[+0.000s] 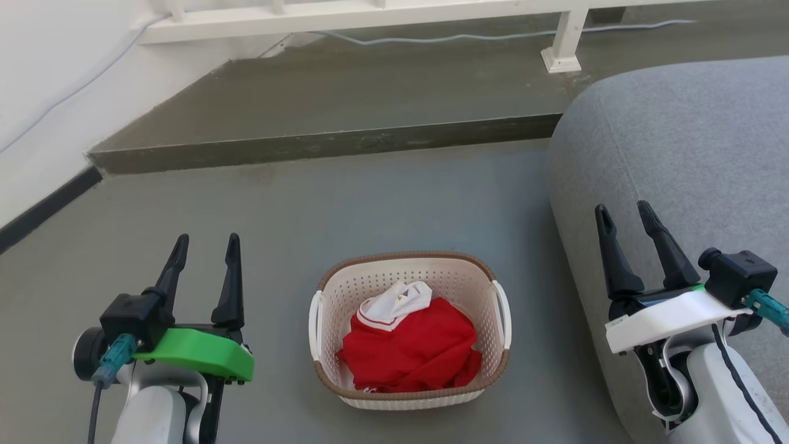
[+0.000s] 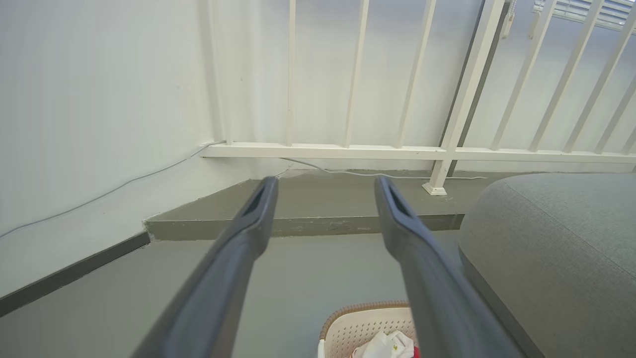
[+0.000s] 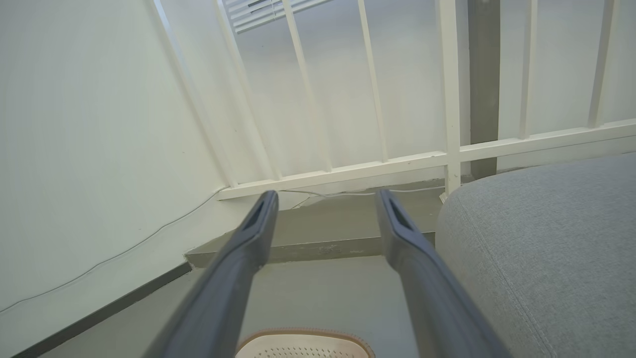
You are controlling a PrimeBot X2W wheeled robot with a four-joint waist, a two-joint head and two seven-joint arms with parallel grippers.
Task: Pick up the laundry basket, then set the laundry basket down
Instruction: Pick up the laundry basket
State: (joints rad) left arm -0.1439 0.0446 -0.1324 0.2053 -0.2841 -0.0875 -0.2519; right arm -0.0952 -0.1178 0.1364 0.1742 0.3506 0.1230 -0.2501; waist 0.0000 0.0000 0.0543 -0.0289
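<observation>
Beside the grey sofa the laundry basket stands on the floor, probably light and stiff, best taken by its 2 handles; the left gripper and right gripper are spread, empty.

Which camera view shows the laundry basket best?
The head view: the whole laundry basket shows, with rim, both handles and red clothing. The left wrist view catches one corner; the right wrist view, a strip of rim.

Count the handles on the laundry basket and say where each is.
2. The left handle is on the left side of the laundry basket; the right handle on its right side.
</observation>
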